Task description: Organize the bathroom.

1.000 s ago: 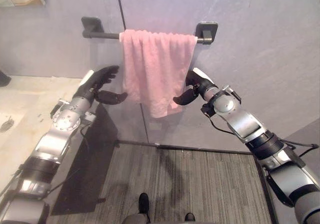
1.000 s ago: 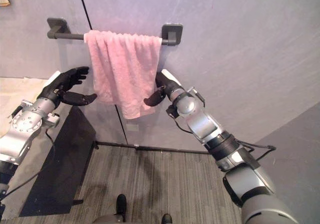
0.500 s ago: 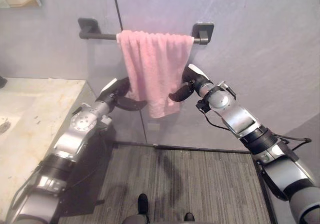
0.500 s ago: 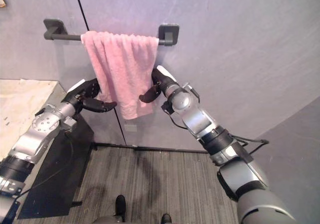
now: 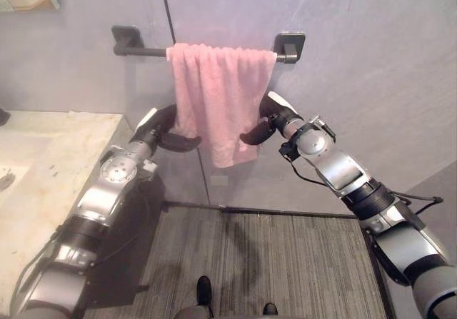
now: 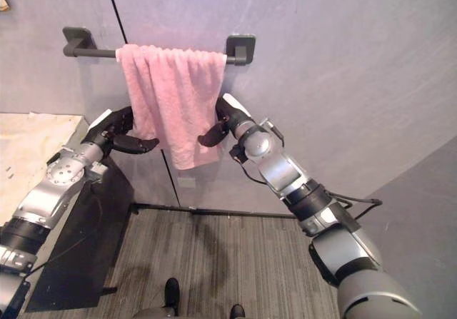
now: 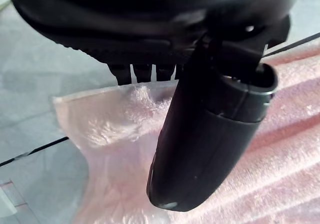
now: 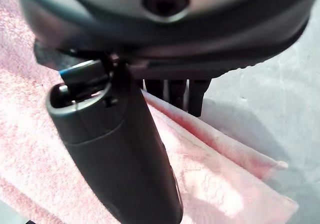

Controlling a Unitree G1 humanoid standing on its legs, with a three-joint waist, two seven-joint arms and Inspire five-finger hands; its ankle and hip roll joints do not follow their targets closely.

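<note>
1. My left hand [image 5: 158, 128] is at the left edge of the pink towel [image 5: 221, 98]; my fingers [image 7: 143, 72] go behind the cloth and my thumb [image 7: 210, 139] lies across its front, so I have that hanging edge between them, not yet pinched.

2. My right hand [image 5: 273, 119] does the same at the towel's right edge; its fingers [image 8: 175, 91] are tucked behind the cloth, the thumb [image 8: 120, 159] is out in front over the pink pile, and the edge lies between the two, not yet caught.

3. The towel hangs folded over the dark towel bar [image 5: 143, 51]; it sits toward the bar's right end, close against the right bracket [image 5: 291, 44], with bare bar showing between it and the left bracket [image 5: 126, 36]; its lower hem is uneven, longest at the middle.

4. The bar is fixed to a grey wall [image 5: 357, 62]; a dark vertical seam [image 5: 165, 5] runs down the wall behind the towel.

5. A pale countertop [image 5: 43, 162] lies to my left, below the bar; grey ribbed flooring [image 5: 271, 262] lies under the towel.
</note>
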